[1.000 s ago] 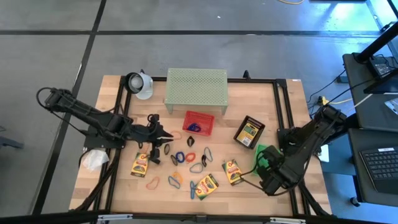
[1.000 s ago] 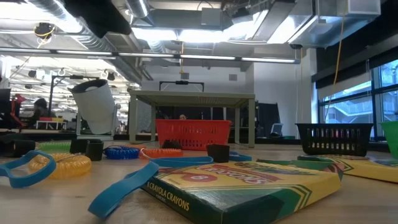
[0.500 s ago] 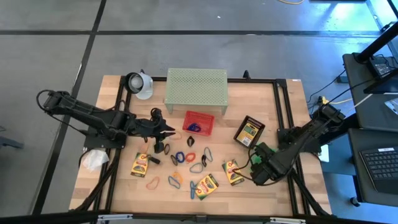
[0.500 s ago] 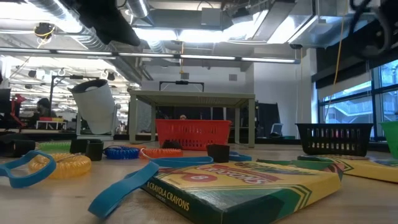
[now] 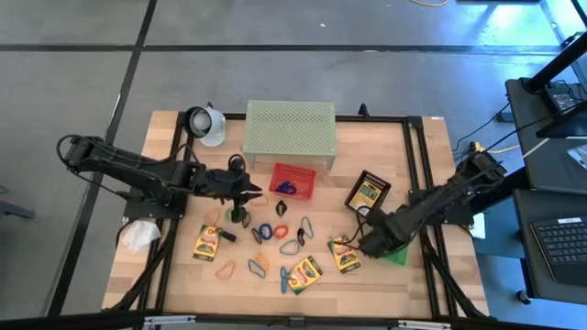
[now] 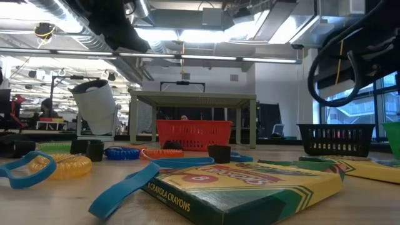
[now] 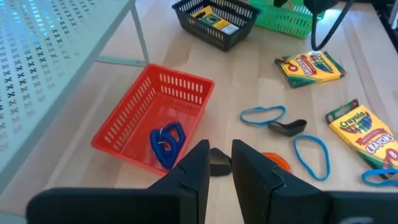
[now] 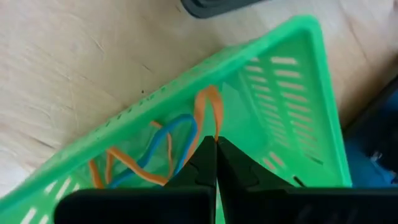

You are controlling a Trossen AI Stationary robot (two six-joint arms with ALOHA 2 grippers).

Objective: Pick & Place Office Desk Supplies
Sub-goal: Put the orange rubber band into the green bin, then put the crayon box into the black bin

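Left hand (image 7: 219, 163) hovers just beside the red basket (image 7: 134, 118), fingers nearly together, holding nothing. Right hand (image 8: 216, 163), closed and empty, is over the green basket (image 8: 283, 81); crayon boxes (image 5: 304, 272) and loops (image 5: 291, 247) lie near the red basket.

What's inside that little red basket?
In the red basket lies a blue coiled loop, against the near wall. The rest of its floor looks bare; the near rim hides a strip in the wrist view.
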